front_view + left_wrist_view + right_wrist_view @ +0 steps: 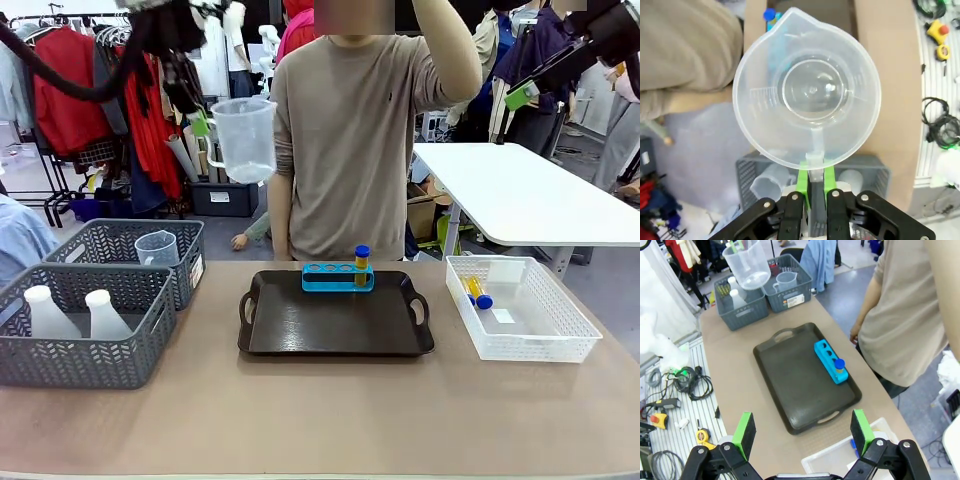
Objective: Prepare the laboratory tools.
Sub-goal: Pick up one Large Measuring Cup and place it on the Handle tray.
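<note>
Your left gripper [815,174] clamps the handle of a clear plastic measuring beaker [807,90], held high above the grey mesh baskets [95,271]; your right gripper [803,430] hangs wide open.

Front view across table [320,420], wrist views high overhead, sharing grey baskets [80,362]

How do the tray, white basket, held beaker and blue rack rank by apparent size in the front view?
Largest: tray and white basket, about alike
Then: beaker, held aloft, nearness unsure
Smallest: blue rack
</note>
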Motion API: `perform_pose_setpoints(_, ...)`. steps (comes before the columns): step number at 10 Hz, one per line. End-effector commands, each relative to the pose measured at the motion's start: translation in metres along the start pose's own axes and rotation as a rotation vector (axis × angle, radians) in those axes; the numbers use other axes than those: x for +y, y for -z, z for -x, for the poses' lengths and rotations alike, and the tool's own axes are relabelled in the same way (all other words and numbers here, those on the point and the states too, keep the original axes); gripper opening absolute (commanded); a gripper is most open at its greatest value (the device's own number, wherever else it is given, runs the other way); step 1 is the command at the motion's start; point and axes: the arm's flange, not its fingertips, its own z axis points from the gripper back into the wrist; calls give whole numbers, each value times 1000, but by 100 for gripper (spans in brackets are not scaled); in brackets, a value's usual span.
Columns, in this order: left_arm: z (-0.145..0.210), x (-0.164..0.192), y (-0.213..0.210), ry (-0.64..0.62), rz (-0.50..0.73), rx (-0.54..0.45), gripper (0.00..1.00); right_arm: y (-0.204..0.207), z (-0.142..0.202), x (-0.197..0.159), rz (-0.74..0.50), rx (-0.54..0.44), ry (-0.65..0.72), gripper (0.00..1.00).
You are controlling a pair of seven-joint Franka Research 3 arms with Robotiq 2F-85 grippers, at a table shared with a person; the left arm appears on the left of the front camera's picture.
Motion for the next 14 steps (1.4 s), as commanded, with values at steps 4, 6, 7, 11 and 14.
perform_pose_setpoints(4, -29, -20, 74, 111, 85, -16, 0, -1, -2, 1, -3, -3, -5, 100)
perform_pose_setpoints(6, -24, -20, 78, 104, 109, -7, 0, -1, -2, 1, -3, -3, -5, 100)
perform_pose_setpoints(7, -20, -21, 74, 99, 104, -5, 0, -1, -2, 1, -3, -3, -5, 100)
perform_pose_setpoints(11, -19, -15, 71, 66, 105, 9, 0, -1, -2, 1, -3, -3, -5, 100)
perform_pose_setpoints(14, -19, -15, 71, 66, 105, 9, 0, -1, -2, 1, -3, -3, -5, 100)
